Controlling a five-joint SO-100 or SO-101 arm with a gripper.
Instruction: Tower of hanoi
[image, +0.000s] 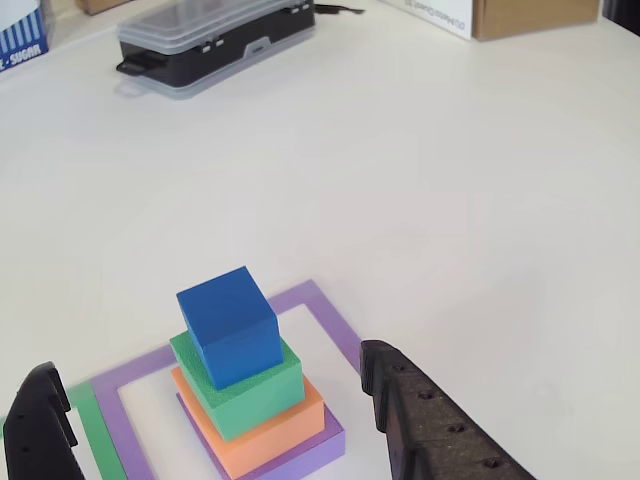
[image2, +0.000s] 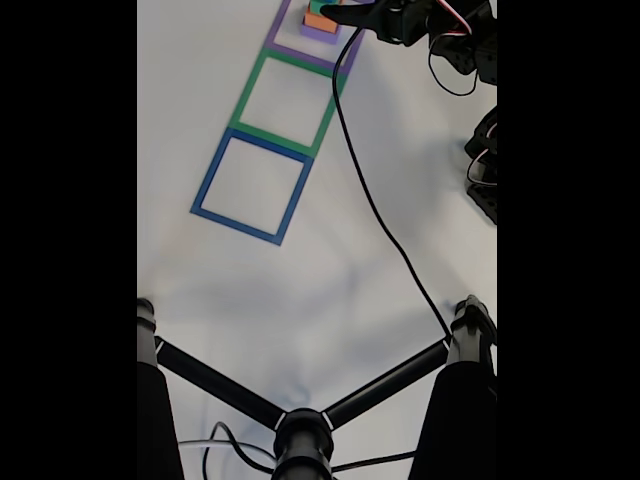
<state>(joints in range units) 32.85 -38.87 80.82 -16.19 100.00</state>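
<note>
Stack assembled: blue cube on top, on green block, on orange block, on the purple slab at the bottom. Each layer is wider than the one above. The cube sits rotated a little relative to the green block beneath it. The whole tower stands inside the purple tape square on the white tabletop; a strip of green tape adjoins that outline on the left in the other view.

Claw: two black fingers, one at the lower left edge, one at lower right, spread wide on either side of the tower, apart from the blocks, gripping nothing.

Fixed view: the tower appears at the top edge inside the purple outline, partly hidden by the arm. Below it in a diagonal row lie the green tape square and the blue tape square. A black cable runs down the tabletop to a black stand.

Other view, far edge: a clear-lidded black case and a cardboard box.
</note>
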